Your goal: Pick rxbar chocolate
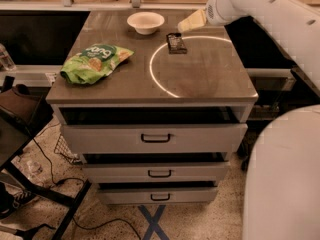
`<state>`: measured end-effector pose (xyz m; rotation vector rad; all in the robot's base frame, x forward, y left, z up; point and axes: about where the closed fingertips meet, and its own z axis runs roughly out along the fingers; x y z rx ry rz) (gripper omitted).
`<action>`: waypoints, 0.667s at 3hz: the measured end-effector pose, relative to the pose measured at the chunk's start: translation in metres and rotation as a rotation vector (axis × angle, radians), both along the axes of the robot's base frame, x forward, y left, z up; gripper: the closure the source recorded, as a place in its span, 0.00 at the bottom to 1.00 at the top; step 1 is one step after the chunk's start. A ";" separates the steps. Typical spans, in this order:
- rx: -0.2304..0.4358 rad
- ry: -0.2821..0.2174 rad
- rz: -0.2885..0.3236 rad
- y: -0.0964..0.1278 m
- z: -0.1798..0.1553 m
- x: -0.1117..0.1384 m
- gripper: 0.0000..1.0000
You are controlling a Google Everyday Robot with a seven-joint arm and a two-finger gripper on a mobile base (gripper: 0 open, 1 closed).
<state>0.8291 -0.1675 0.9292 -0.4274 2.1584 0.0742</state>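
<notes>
The rxbar chocolate (pixel 176 43) is a small dark flat bar lying on the grey cabinet top (pixel 120 79), right of the white bowl (pixel 145 21) and on the edge of a bright ring of light. My gripper (pixel 189 22) with pale yellowish fingers hangs at the back of the top, just behind and to the right of the bar, a little above it. It holds nothing that I can see. The white arm runs from the gripper to the upper right and fills the right side of the view.
A green crinkled chip bag (pixel 94 61) lies on the left part of the top. The cabinet has three drawers (pixel 155 138) below. A pale counter edge runs behind it. Cables and a black stand lie on the floor at the left.
</notes>
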 end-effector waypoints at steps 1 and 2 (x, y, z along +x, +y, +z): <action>0.018 0.040 -0.021 0.006 -0.019 0.017 0.00; 0.030 0.089 -0.015 0.023 -0.034 0.029 0.00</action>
